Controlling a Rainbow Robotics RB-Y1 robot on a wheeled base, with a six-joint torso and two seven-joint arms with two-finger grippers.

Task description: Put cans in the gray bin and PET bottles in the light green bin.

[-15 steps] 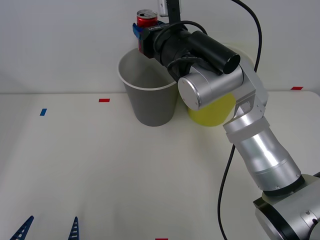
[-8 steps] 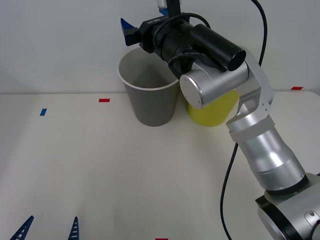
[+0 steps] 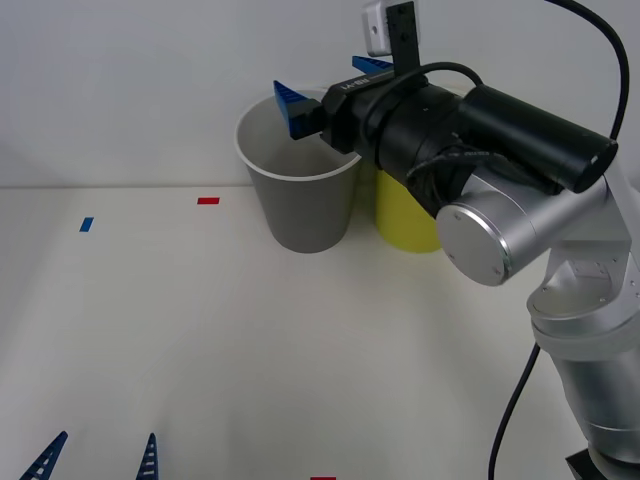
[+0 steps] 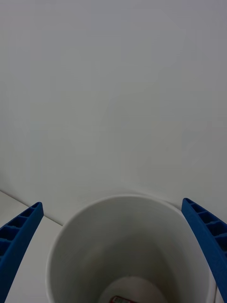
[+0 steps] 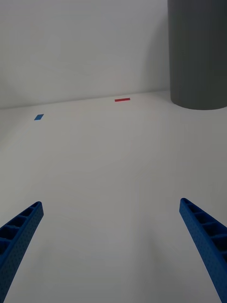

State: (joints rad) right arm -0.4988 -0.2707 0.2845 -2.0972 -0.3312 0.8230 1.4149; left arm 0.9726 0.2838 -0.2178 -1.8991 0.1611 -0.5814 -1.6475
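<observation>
Hovering: the right gripper [image 3: 325, 90] hangs above the mouth of the tall round tapered gray plastic bin [image 3: 298, 205], blue ribbed jaws spread wide apart with nothing between them.
Right wrist view: the gray bin's white rim and pale inside [image 4: 94, 246] sit between the two spread blue fingers [image 4: 19, 236]; at the bottom of the bin a small red drink can [image 4: 120, 298] lies partly seen.
Light green bin: the tall round yellow-green plastic bin [image 3: 400, 215] stands just beside the gray bin at its 3 o'clock side, largely hidden behind the right arm.
Left gripper: the left gripper [image 3: 97, 458] waits low at 7 o'clock over the white bench [image 3: 250, 350], jaws apart and empty.
Bench marks: a red tape mark [image 3: 208, 200] and a blue tape mark [image 3: 86, 224] lie at 9 o'clock of the gray bin.
</observation>
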